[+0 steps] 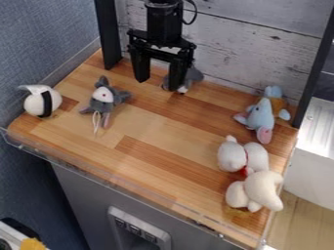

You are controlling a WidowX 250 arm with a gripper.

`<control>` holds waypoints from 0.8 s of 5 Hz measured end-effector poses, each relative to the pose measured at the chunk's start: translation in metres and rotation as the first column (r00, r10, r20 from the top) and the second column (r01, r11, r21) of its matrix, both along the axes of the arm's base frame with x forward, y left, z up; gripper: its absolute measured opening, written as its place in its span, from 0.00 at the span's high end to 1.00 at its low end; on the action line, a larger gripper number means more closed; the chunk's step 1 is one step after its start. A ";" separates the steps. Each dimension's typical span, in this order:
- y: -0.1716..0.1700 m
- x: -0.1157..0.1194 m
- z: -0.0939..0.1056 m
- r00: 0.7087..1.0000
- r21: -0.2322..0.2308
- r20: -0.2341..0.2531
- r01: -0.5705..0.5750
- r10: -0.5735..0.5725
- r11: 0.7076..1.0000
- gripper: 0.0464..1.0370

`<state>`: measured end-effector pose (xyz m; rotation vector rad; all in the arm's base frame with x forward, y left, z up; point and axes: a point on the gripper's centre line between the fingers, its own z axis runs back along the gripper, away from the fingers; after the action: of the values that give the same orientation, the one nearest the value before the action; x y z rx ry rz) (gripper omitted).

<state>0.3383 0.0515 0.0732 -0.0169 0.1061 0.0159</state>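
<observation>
My claw (158, 86) is spread wide near the wooden table's (147, 127) back edge, next to a gray toy (193, 76). A blue toy (262, 116) sits near the table's right edge, a striped ball toy (43, 101) near its left.

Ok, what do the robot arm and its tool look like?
Black robot arm, blocky toward the wrist, with a thin black cable looping beside it. Black two-finger tool: wide angular crossbar, two chunky fingers. No markings I can make out.
</observation>
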 end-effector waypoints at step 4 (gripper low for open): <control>0.088 -0.013 0.011 0.744 0.004 -0.026 -0.668 0.668 0.744 0.04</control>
<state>0.3253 0.1399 0.0845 -0.0607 0.1220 0.7469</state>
